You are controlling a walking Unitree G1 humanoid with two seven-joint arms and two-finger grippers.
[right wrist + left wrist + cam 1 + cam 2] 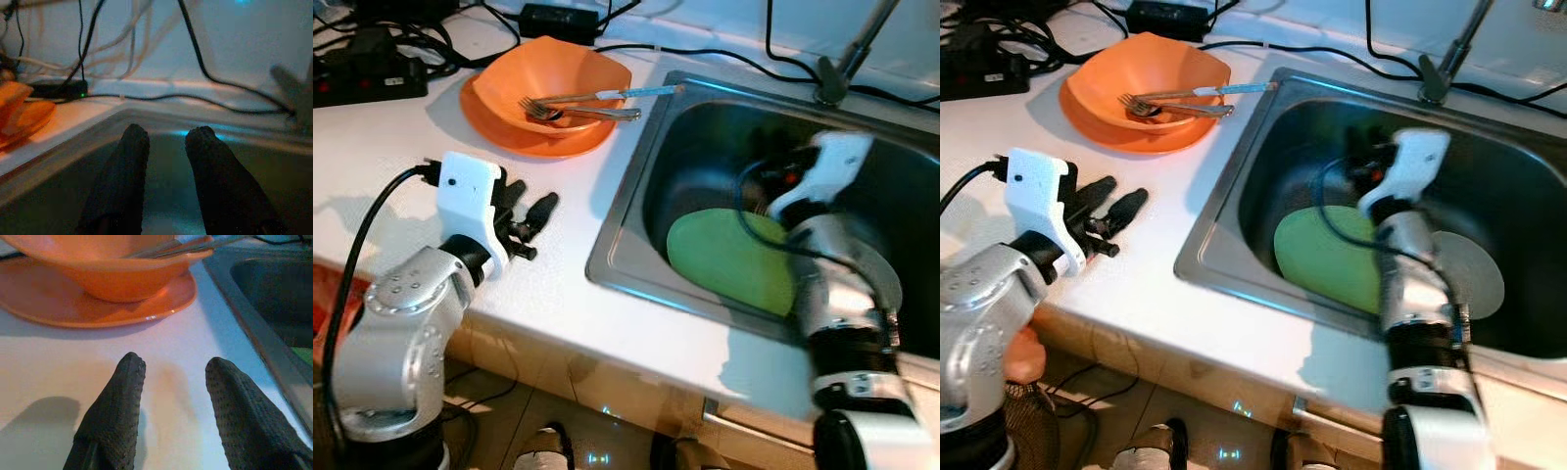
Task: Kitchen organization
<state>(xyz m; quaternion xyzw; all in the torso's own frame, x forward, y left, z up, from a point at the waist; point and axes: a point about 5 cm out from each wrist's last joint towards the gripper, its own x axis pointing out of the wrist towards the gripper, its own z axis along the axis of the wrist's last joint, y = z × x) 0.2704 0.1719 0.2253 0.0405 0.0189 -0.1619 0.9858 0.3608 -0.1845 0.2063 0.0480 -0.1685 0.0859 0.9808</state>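
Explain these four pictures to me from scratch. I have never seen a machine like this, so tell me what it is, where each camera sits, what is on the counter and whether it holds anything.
This is a humanoid robot with two silver arms, each ending in a gripper of two black fingers. The two wide pictures come from cameras in its head, looking down at a kitchen counter. The two close pictures come from cameras on its wrists, looking along the fingers.

On the counter stands an orange bowl on an orange plate, with a fork and other cutlery lying in the bowl. Black cables run behind them. A green plate lies in the steel sink.

The left gripper hovers over the counter, open and empty. The right gripper is held above the sink, also open, holding nothing.
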